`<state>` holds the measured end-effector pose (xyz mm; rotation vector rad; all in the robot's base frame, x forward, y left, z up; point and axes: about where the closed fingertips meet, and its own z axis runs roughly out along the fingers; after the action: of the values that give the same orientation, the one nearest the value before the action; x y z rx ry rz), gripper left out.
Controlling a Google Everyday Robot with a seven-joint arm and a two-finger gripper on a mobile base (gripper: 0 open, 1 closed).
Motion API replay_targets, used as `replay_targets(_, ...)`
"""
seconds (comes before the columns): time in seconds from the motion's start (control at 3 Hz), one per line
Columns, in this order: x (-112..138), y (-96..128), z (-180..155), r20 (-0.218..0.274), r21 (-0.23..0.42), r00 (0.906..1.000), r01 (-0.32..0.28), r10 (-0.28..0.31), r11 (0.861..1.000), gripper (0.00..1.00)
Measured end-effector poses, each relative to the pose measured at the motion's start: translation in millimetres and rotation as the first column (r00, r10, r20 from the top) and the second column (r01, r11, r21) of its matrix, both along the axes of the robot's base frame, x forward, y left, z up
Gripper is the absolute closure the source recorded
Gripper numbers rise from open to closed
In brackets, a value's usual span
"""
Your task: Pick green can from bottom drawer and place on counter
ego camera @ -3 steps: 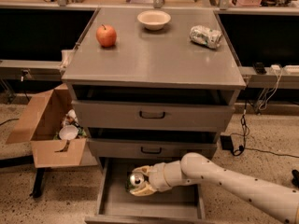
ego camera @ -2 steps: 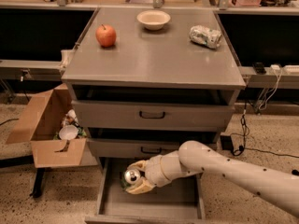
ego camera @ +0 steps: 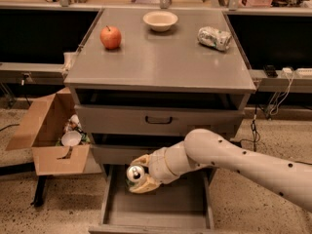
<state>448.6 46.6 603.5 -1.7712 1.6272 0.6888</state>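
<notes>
My gripper (ego camera: 139,174) is shut on the green can (ego camera: 135,173), whose silver top faces the camera. It holds the can above the left part of the open bottom drawer (ego camera: 161,209), in front of the middle drawer's face. The white arm reaches in from the lower right. The can's dark green body is mostly hidden by the fingers (ego camera: 141,185). The grey counter (ego camera: 161,62) lies above, well clear of the can.
On the counter are a red apple (ego camera: 110,37), a white bowl (ego camera: 160,20) and a dented white-and-green can (ego camera: 214,37). The two upper drawers (ego camera: 158,118) with black handles are closed. An open cardboard box (ego camera: 48,135) stands on the floor to the left.
The gripper has lifted the can up out of the bottom drawer and moved it slightly left. The arm's elbow has risen with it.
</notes>
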Motion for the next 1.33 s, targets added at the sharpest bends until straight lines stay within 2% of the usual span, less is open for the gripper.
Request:
replay_targets(0.33,-1,1,-4,-0.007,0.006,1.0000,0.000,0.000,1.000,1.00)
replay_targets(0.67,14,2,21,-0.018,0.014,0.9996,-0.021,0.021,1.000,1.00)
replay_targets(1.0,36,3,82,-0.022,0.035,0.9986,-0.047,0.048,0.998,1.00)
replay_targets(1.33,74,-9,186,0.013,0.052,0.9982,-0.058,0.058,0.997,1.00)
